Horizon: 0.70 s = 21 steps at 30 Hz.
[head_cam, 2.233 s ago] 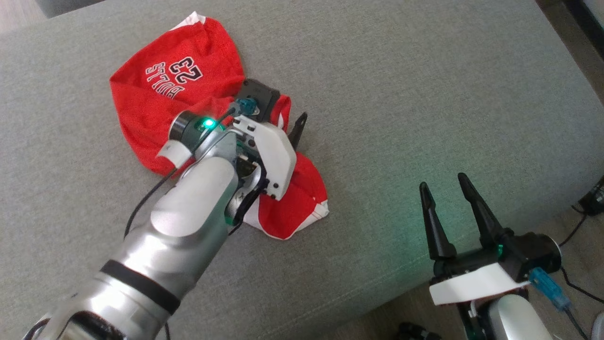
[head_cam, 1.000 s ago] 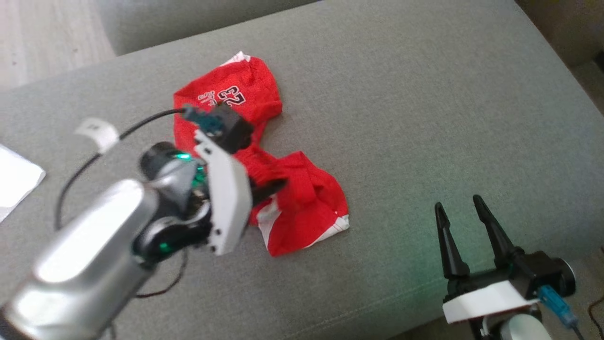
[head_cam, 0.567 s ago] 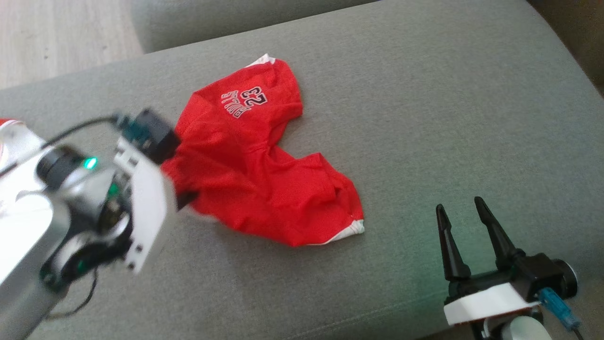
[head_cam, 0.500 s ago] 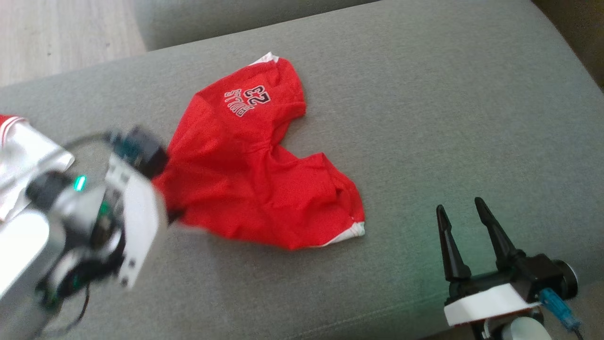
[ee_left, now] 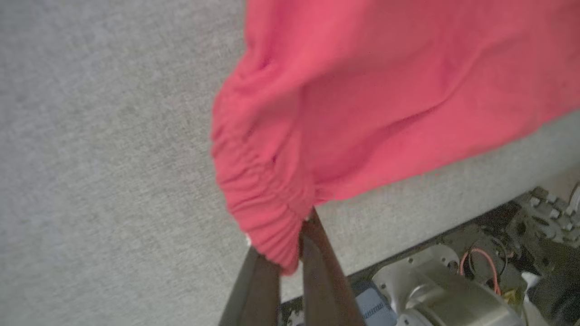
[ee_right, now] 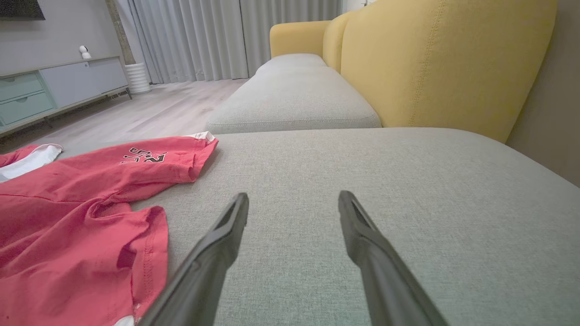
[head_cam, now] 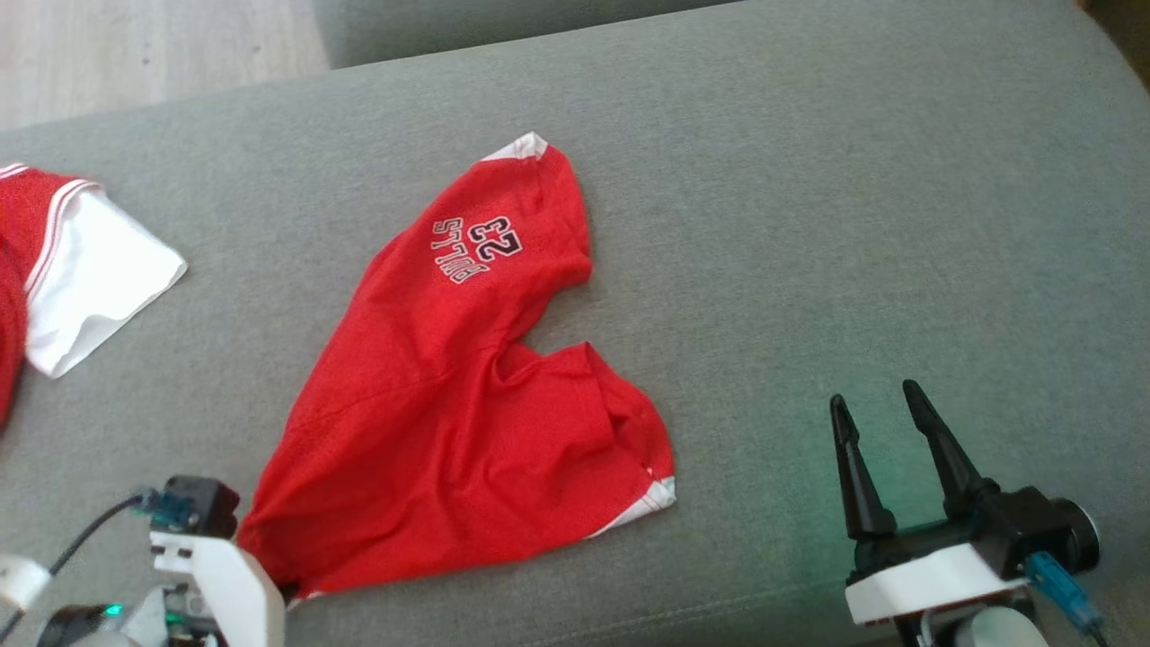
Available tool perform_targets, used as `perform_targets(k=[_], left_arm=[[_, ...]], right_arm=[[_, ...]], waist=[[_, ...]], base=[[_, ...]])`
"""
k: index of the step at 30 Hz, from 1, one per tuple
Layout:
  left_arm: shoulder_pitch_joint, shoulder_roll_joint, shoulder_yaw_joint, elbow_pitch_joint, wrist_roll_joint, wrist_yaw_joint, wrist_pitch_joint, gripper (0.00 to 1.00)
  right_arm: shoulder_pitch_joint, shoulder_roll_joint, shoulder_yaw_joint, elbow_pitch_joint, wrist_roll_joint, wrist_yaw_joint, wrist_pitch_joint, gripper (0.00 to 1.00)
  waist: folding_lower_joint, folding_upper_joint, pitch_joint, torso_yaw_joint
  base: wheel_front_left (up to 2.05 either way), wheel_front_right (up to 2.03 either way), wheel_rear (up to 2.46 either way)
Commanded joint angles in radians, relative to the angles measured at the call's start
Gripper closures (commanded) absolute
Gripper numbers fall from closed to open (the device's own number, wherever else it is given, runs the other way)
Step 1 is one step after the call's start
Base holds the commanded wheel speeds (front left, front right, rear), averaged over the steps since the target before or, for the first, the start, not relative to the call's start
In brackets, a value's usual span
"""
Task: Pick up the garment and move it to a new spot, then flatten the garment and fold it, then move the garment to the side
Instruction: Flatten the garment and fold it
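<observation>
Underneath everything, a broad grey seat cushion (head_cam: 809, 225), woven, flat and level. Behind the cushion's far right side, a yellow backrest (ee_right: 444, 68). Beyond the cushion's far left edge, pale wooden floor (head_cam: 135, 45).

Across the cushion's middle, red basketball shorts (head_cam: 449, 404), spread mostly flat, with creases gathered at the crotch. One leg toward the cushion's far edge, the other toward its near edge, the waist end drawn to the cushion's near left corner.

At the cushion's left end, apart from the shorts, a second garment (head_cam: 81, 279): red with a white panel and striped trim, partly cut off by the frame.

Over the cushion's near right edge, the right gripper (head_cam: 872, 393), low above bare grey fabric and well clear of the shorts. Fingers spread wide, nothing between them. Above the cushion, not touching it.

At the cushion's near left corner, the left gripper (ee_left: 294, 244). Fingers pressed together on the elastic waistband (ee_left: 258, 199), its gathered red cloth bunched over the tips.

On the leg nearer the cushion's far edge, a black-and-white print (head_cam: 476, 247) reading BULLS 23, upside down from the head camera. At both leg hems, narrow white trim (head_cam: 521, 146), one strip by the cushion's middle far side, the other toward its near edge.
</observation>
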Motion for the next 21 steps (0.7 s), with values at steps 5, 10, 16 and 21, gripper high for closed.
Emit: perform_targets(k=[5, 10, 16, 21], left_arm=[[-0.014, -0.061, 0.104, 0.049, -0.025, 0.028, -0.162, 0.0], [0.017, -0.086, 0.129, 0.042, -0.016, 0.046, -0.253, 0.0], [0.075, -0.11, 0.169, -0.009, 0.008, 0.116, -0.364, 0.0], [0.125, -0.122, 0.213, -0.037, 0.028, 0.175, -0.458, 0.0]], right_arm=[[-0.034, -0.005, 0.028, -0.027, -0.019, -0.001, -0.011, 0.0], [-0.035, -0.005, 0.032, -0.034, -0.03, -0.001, -0.011, 0.0], [-0.021, -0.005, 0.031, -0.042, -0.04, -0.001, -0.011, 0.0], [-0.006, -0.005, 0.025, -0.051, -0.049, -0.001, -0.011, 0.0]], waist=[[0.0, 0.0, -0.001, 0.019], [0.0, 0.0, -0.008, 0.028], [0.0, 0.0, -0.032, 0.03], [0.0, 0.0, -0.052, 0.038]], base=[[0.0, 0.0, 0.0], [0.0, 0.0, 0.0], [0.0, 0.0, 0.0], [0.0, 0.0, 0.0]])
